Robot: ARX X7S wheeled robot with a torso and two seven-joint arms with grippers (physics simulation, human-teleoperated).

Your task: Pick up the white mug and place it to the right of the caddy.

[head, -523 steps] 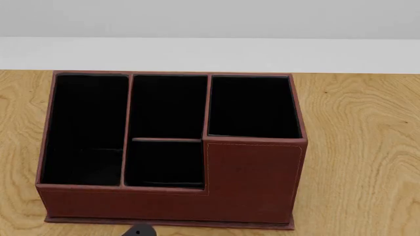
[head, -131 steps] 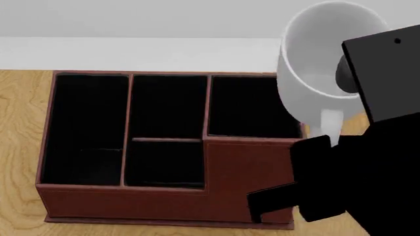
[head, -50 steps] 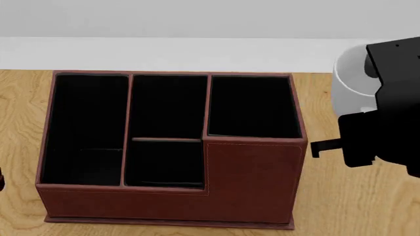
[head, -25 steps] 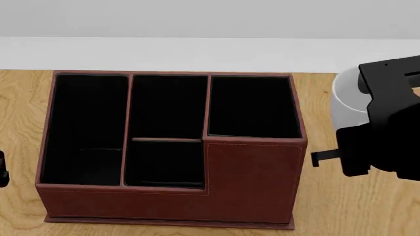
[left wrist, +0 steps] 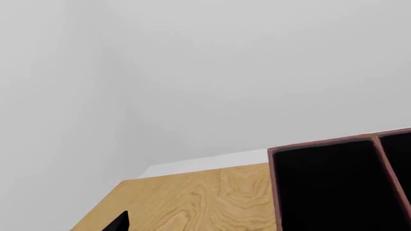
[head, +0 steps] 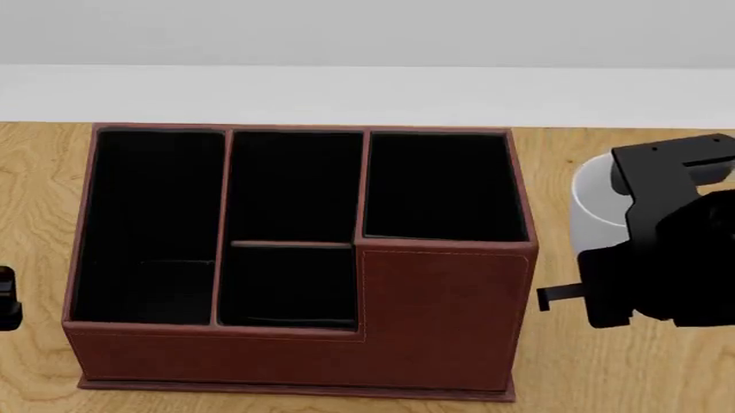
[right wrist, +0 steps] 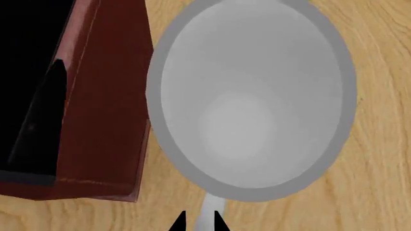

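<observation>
One glossy white ceramic mug is held in the air just beside the reddish-brown leather-look caddy, toward the wooden table's right edge. Right fingers pinch its handle. Bare wood lies ahead. Left gripper's fingers: cannot tell.

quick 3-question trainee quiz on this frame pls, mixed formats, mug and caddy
1. True or false: the white mug is inside one of the caddy compartments.
2. Multiple choice: in the head view, the white mug is A) left of the caddy, B) right of the caddy, C) behind it.
3. Fill in: the right tool pinches the mug by its ____.

Key: 1 false, all four compartments look empty and the mug is over the wooden table. 2 B. 3 handle, seen between the fingertips in the right wrist view.
</observation>
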